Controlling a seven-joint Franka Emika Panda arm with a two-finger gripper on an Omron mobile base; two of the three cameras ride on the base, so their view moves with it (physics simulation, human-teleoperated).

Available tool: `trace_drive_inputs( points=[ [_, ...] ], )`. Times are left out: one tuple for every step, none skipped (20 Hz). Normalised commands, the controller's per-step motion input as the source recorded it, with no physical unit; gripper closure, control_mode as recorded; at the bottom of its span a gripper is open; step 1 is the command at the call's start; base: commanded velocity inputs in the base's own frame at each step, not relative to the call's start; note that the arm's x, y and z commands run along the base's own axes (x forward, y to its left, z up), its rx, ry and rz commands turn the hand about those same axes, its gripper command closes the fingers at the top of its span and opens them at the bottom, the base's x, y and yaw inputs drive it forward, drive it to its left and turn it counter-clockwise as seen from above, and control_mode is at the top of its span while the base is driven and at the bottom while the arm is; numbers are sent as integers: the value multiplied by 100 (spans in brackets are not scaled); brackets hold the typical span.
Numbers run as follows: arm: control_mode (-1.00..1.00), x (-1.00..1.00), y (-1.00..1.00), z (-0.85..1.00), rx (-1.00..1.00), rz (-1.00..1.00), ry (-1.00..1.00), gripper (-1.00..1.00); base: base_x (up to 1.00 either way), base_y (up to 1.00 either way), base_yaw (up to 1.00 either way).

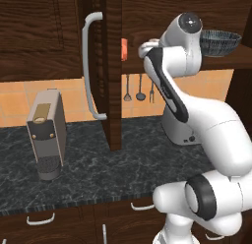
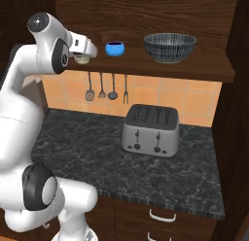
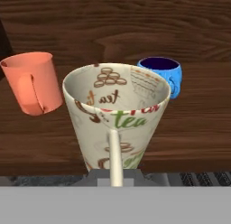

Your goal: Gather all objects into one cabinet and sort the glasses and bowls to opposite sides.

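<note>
Gripper [image 2: 83, 54] is up at the cabinet shelf [image 2: 204, 65] w/ the cream cup [image 3: 116, 117] right in front of it, apparently clamped, though finger contact is hidden, so can't tell for sure. Salmon tumbler [image 3: 32, 82] sits just left of the cup, blue mug [image 3: 163, 74] beyond-right, grey bowl [image 2: 169, 46] further right. Judgement: set cup down upright near the tumbler, w/o bumping it, away from the bowl.

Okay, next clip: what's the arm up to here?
The arm has its gripper up at the open cabinet shelf, right at the cream cup. Whether the fingers are closed on the cup cannot be told. The orange tumbler stands beside it, the blue mug and grey bowl further along.
</note>
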Motion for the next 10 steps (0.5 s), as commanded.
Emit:
trace_drive_inputs(
  points=[
    [-100,49,0,0,0,0,0,100,0,0,0],
    [-100,44,0,0,0,0,0,100,0,0,0],
    [-100,44,0,0,0,0,0,100,0,0,0],
    [-100,42,0,0,0,0,0,100,0,0,0],
    [-100,35,0,0,0,0,0,100,0,0,0],
    [-100,28,0,0,0,0,0,100,0,0,0],
    [-100,24,0,0,0,0,0,100,0,0,0],
    [-100,21,0,-6,0,0,0,100,0,0,0],
    [-100,14,0,-10,0,0,0,100,0,0,0],
    [-100,11,0,-19,0,0,0,100,0,0,0]
  ],
)
